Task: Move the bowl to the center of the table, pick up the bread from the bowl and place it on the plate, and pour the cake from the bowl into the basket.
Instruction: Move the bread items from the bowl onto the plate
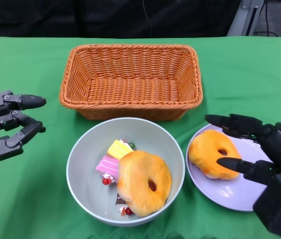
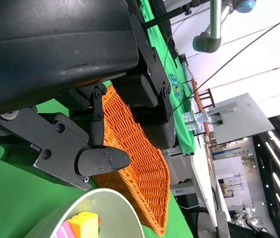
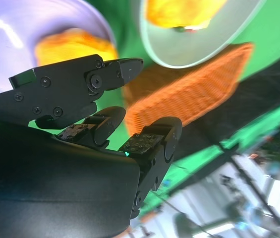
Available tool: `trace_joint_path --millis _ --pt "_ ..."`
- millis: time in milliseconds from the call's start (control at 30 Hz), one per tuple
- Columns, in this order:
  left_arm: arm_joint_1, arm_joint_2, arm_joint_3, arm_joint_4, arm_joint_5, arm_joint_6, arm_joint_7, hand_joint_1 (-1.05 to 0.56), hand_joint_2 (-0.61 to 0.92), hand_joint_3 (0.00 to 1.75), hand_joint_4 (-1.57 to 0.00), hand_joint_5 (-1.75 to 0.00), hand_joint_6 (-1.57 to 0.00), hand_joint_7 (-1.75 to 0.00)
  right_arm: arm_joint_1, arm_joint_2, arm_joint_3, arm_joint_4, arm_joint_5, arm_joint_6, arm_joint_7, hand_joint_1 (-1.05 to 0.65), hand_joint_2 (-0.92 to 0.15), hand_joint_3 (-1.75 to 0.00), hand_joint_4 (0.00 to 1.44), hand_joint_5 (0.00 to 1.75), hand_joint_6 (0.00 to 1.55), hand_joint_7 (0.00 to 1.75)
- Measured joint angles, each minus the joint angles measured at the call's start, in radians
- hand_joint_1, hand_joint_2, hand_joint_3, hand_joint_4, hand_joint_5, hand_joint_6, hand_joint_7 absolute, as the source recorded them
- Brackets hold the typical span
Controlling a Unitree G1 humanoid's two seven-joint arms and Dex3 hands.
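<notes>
Right robot hand (image 1: 249, 144) hovers spread over the plated bread (image 1: 213, 153).

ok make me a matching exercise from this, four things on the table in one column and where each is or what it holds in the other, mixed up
Column 1
1. basket
2. bowl
3. plate
4. left hand

Column 2
A. holds one bread, beside the right hand
B. open, over the green cloth at the left of the bowl
C. holds a bread and small cake pieces
D. holds nothing, behind the bowl

Pairs: 1-D, 2-C, 3-A, 4-B
</notes>
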Motion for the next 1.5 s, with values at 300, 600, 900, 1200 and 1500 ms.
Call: trace_joint_path --millis 300,600,900,1200,1500 --pt "0.000 -0.006 0.002 0.000 0.000 0.000 -0.001 -0.10 0.72 0.51 -0.73 -1.11 -0.92 -0.30 -0.018 0.009 0.055 -0.181 0.047 -0.015 0.126 -0.40 -0.87 0.00 0.76 0.06 0.67 0.02" --pt "0.001 -0.012 0.002 0.000 0.002 -0.001 0.007 -0.08 0.73 0.50 -0.72 -1.10 -0.94 -0.27 -0.129 0.028 0.155 -0.202 0.010 0.025 0.199 -0.48 -0.83 0.00 0.79 0.06 0.71 0.02" --pt "0.005 -0.020 0.001 0.000 0.004 -0.007 0.018 -0.09 0.74 0.49 -0.72 -1.12 -0.95 -0.25 -0.261 0.050 0.239 0.023 -0.089 -0.073 0.181 -0.58 -0.82 0.00 0.81 0.06 0.73 0.01" --pt "0.009 -0.022 0.001 -0.004 0.004 -0.009 0.020 -0.09 0.74 0.47 -0.71 -1.11 -0.95 -0.23 -0.332 0.049 0.282 0.224 -0.235 -0.217 0.080 -0.61 -0.85 -0.01 0.76 0.02 0.69 0.01" --pt "0.018 -0.023 0.003 -0.024 0.000 -0.009 0.020 -0.06 0.74 0.49 -0.70 -1.12 -0.96 -0.21 -0.379 0.042 0.331 0.428 -0.410 -0.336 -0.053 -0.63 -0.86 -0.01 0.74 0.01 0.66 0.00"
